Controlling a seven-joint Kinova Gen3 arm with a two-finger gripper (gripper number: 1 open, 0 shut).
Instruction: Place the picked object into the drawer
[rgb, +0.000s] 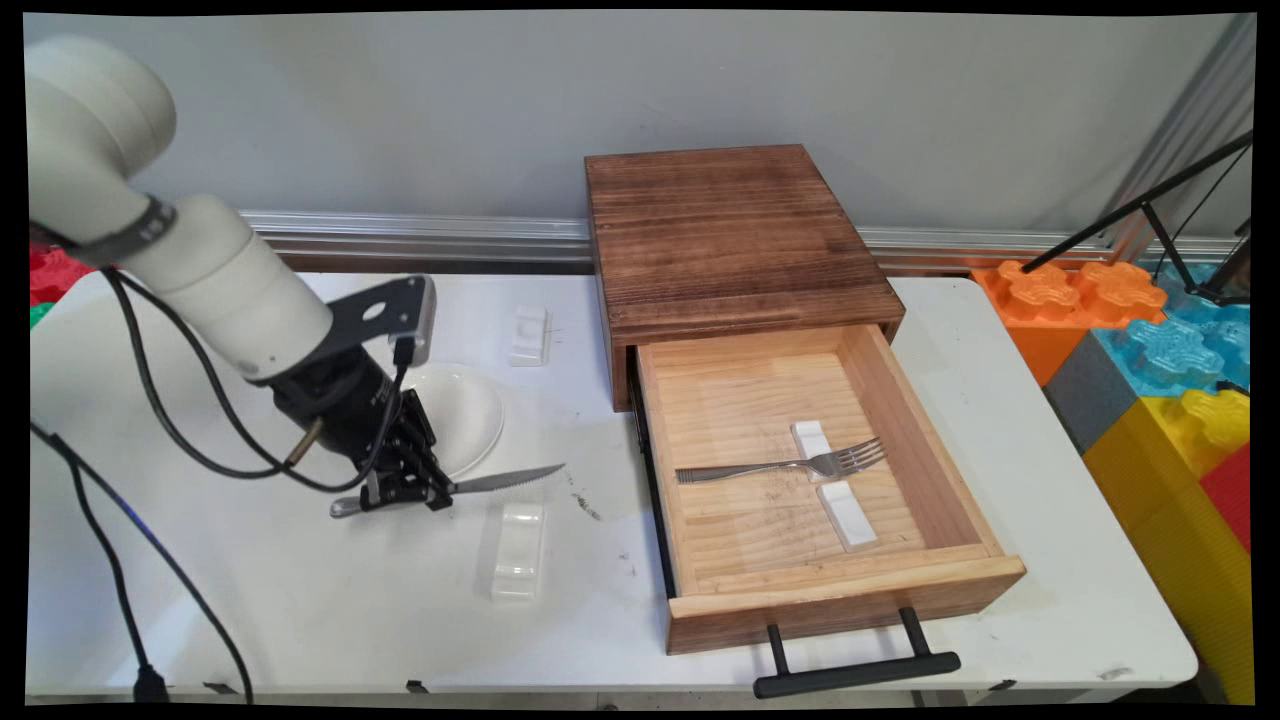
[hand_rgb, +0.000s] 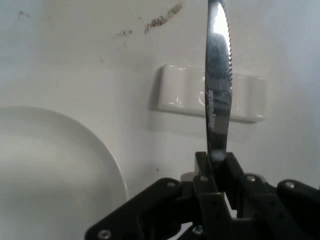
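Observation:
My gripper (rgb: 405, 492) is shut on a steel knife (rgb: 500, 481) where its handle meets the blade, above the table at the left. The serrated blade points right toward the drawer. In the hand view the knife (hand_rgb: 218, 85) rises straight up from between my fingers (hand_rgb: 206, 176), over a white cutlery rest (hand_rgb: 210, 93). The same white rest (rgb: 518, 549) lies on the table just below and to the right of the gripper. A white plate (rgb: 462, 415) sits right behind the gripper, partly hidden by it, and shows as the white plate (hand_rgb: 55, 170) in the hand view's lower left.
A wooden box (rgb: 730, 235) stands at the back with its drawer (rgb: 830, 585) pulled out. Inside lies a fork (rgb: 790, 464) across a white rest (rgb: 835, 496). Another white rest (rgb: 529, 335) lies behind the plate. Coloured foam blocks (rgb: 1150, 340) stand at the right.

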